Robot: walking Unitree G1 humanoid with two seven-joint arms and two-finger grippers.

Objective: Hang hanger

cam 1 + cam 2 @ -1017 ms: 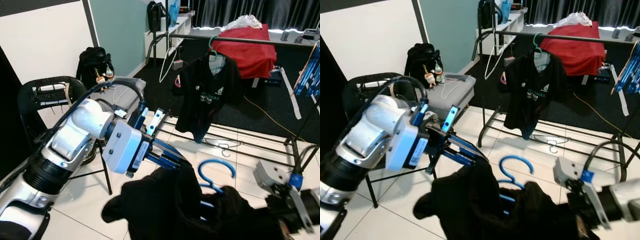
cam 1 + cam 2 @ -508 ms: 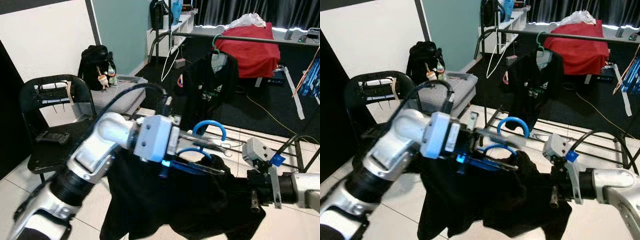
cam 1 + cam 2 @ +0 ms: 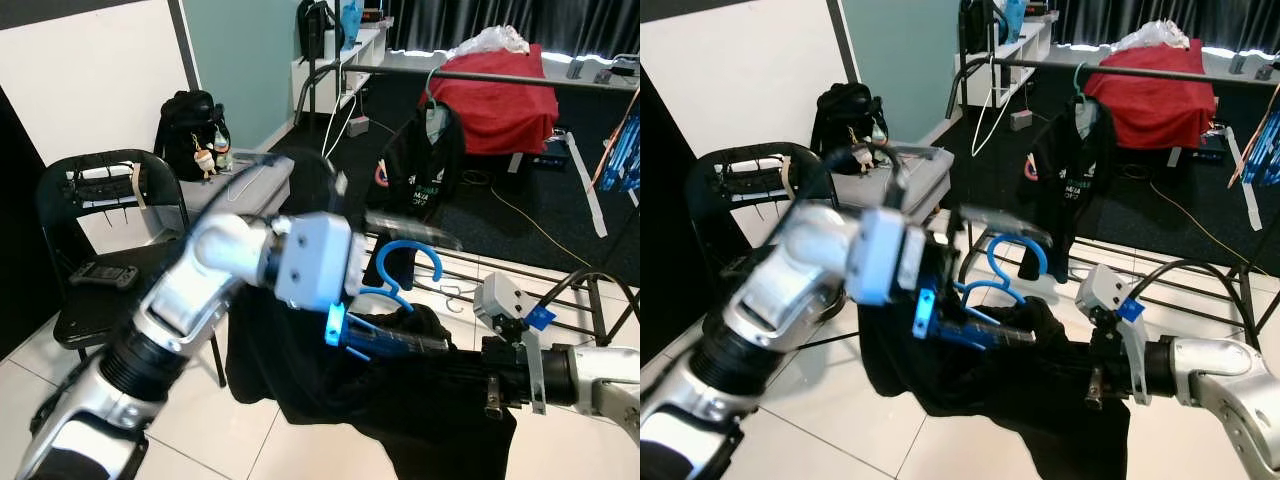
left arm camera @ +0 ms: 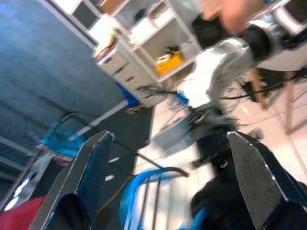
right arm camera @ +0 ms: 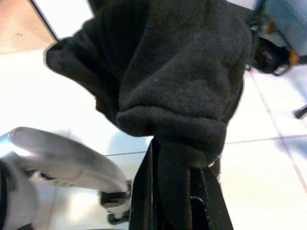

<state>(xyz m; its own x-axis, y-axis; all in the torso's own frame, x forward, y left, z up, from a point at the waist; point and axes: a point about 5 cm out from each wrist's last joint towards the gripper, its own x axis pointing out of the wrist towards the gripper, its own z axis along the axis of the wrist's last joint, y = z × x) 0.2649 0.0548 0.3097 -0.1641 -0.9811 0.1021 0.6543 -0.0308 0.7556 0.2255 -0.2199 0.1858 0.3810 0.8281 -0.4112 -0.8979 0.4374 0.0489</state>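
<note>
right gripper (image 5: 177, 191) is clamped narrow on a fold of the black garment (image 3: 400, 400); the wrist view shows cloth bunched between its two fingers. left gripper (image 3: 400, 345) is around the blue hanger (image 3: 405, 270), one finger above its hook and one below. in its wrist view the fingers (image 4: 91, 177) stand wide apart with the blue hanger loop and black cloth between them, so i read it as open around the hanger, not pinching; that view is blurred, so low confidence.

landmark = clothes rail (image 3: 480, 75). the blue hanger is in front of and well below the rail, hook up, not on it. the garment droops off the hanger, spanning both grippers. a black t-shirt (image 3: 425, 165) hangs from the rail on a green hanger, directly beyond the blue one. red cloth (image 3: 490, 95) lies behind the rail. a black chair (image 3: 100, 250) is off to the robot's left of it.

step in hand, my read: still fitting the garment onto the blue hanger; next comes the lift toward the rail. to do it well:
- confirm the left has a firm hold on the hanger before lifting
- keep the hook upright and raise it above the rail, then lower on
- aim for bare rail beside the black t-shirt
- right keeps the cloth taut but shouldn't drag it off the hanger
</note>
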